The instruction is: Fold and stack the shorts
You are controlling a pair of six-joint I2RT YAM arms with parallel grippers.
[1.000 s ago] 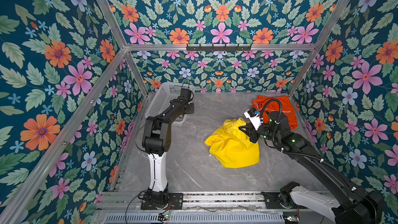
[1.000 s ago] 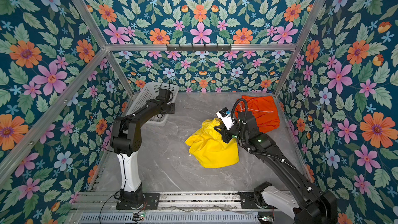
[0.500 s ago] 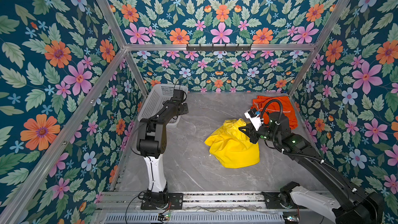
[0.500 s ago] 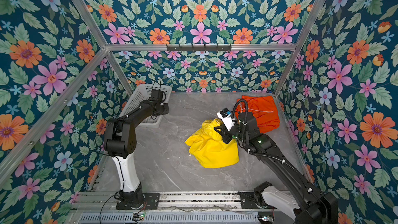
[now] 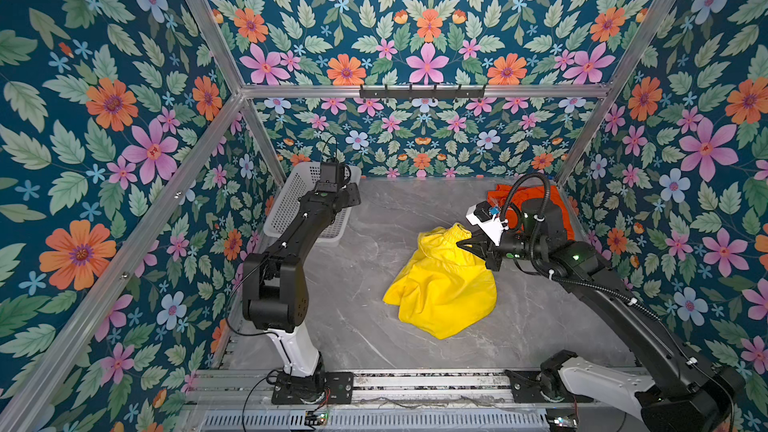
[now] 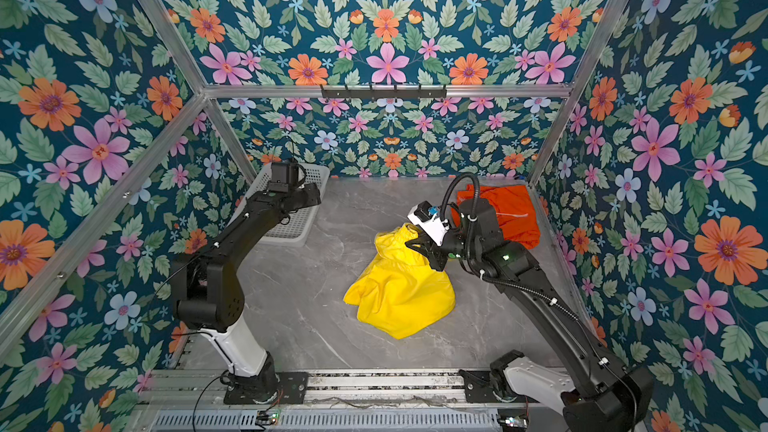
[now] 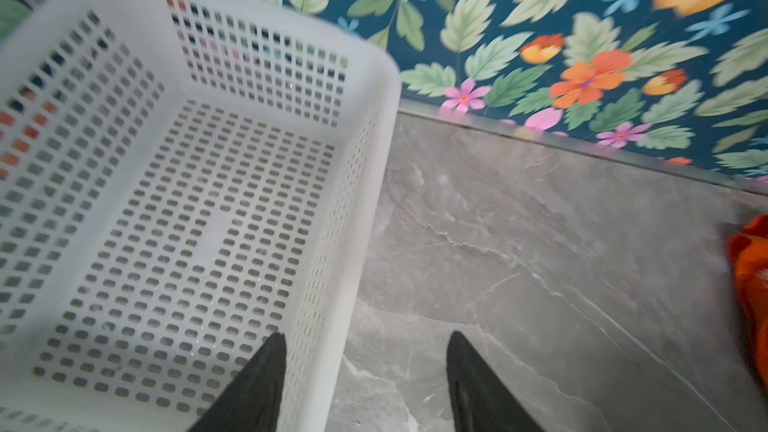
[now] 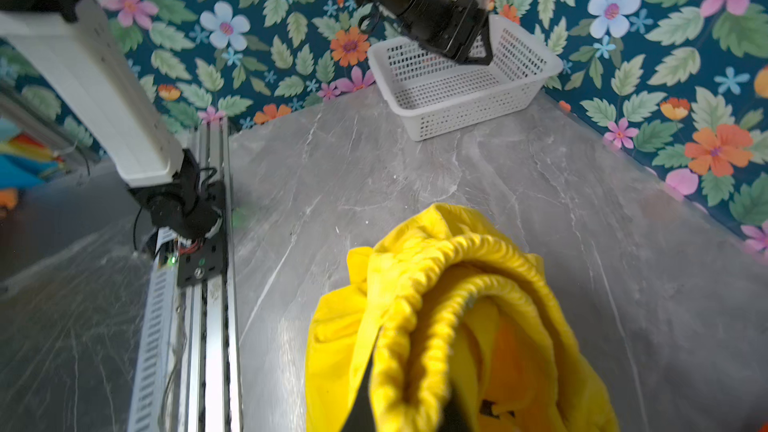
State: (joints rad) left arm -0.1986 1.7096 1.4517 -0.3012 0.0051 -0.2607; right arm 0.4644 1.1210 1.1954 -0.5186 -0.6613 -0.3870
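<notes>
The yellow shorts (image 5: 444, 292) (image 6: 399, 297) lie bunched mid-table, their gathered waistband (image 8: 478, 305) lifted off the surface. My right gripper (image 5: 463, 243) (image 6: 411, 245) (image 8: 409, 401) is shut on that waistband. The orange shorts (image 5: 552, 201) (image 6: 511, 214) (image 7: 752, 284) lie crumpled in the far right corner, partly hidden behind the right arm. My left gripper (image 7: 365, 336) (image 8: 478, 56) is open at the far left. Both fingers are raised above the basket's side wall, leaving it untouched.
A white perforated basket (image 5: 291, 201) (image 6: 307, 218) (image 7: 386, 118) (image 8: 457, 118) sits empty in the far left corner against the floral walls. Grey marble tabletop (image 5: 374, 326) lies between basket and shorts. A metal rail (image 5: 415, 380) runs along the front edge.
The left arm pulled the basket a little toward the left wall, then its jaws widened off the basket's side. The right gripper has raised the yellow shorts' waistband a little.
</notes>
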